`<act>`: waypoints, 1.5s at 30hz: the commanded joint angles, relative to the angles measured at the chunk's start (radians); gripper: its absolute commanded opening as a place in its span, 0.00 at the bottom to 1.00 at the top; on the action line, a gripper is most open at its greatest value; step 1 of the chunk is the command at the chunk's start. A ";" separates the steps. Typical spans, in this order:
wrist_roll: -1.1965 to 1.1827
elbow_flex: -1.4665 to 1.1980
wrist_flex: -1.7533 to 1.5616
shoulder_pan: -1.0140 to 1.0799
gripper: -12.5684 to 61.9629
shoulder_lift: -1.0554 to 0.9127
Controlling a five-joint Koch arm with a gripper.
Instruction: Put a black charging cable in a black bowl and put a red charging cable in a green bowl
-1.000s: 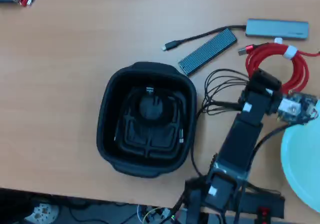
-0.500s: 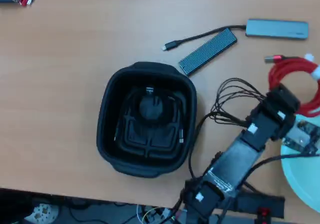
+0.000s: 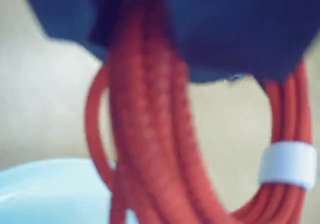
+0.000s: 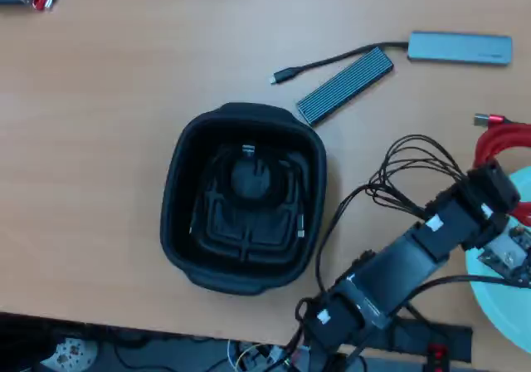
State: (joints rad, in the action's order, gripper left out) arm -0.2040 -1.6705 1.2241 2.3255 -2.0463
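You are swinging the gripper (image 3: 150, 44), clamped on the red charging cable (image 3: 150, 149), rightward toward the green bowl (image 4: 498, 293); floppy coil, so keep gripping several strands together.

Red cable (image 3: 150, 149), coiled, white tie on it, hangs from my gripper (image 3: 150, 44) over green bowl's (image 4: 498, 293) rim. Black cable (image 4: 249, 177) lies coiled inside black bowl (image 4: 178, 189), mid-table.
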 commanded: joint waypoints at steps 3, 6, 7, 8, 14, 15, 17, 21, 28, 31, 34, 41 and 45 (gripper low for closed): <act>-0.012 -0.012 -0.035 0.087 0.06 -0.038; -0.020 -0.012 -0.035 0.161 0.06 -0.038; -0.020 -0.017 -0.035 0.172 0.06 -0.037; -0.020 -0.017 -0.035 0.179 0.06 -0.035; -0.017 -0.021 -0.037 0.279 0.06 -0.037; -0.017 -0.021 -0.037 0.299 0.06 -0.037; -0.020 -0.029 -0.040 0.353 0.06 -0.035; -0.021 -0.067 -0.101 0.460 0.06 -0.035; -0.025 -0.224 -0.360 0.489 0.07 -0.034; -0.026 -0.270 -0.428 0.483 0.13 -0.035; -0.028 -0.272 -0.430 0.477 0.21 -0.032; -0.061 -0.341 -0.437 0.491 0.30 0.020; -0.086 -0.354 -0.437 0.486 0.41 0.094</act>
State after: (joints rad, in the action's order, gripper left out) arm -0.2684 -2.0586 0.8851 2.8072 -1.9712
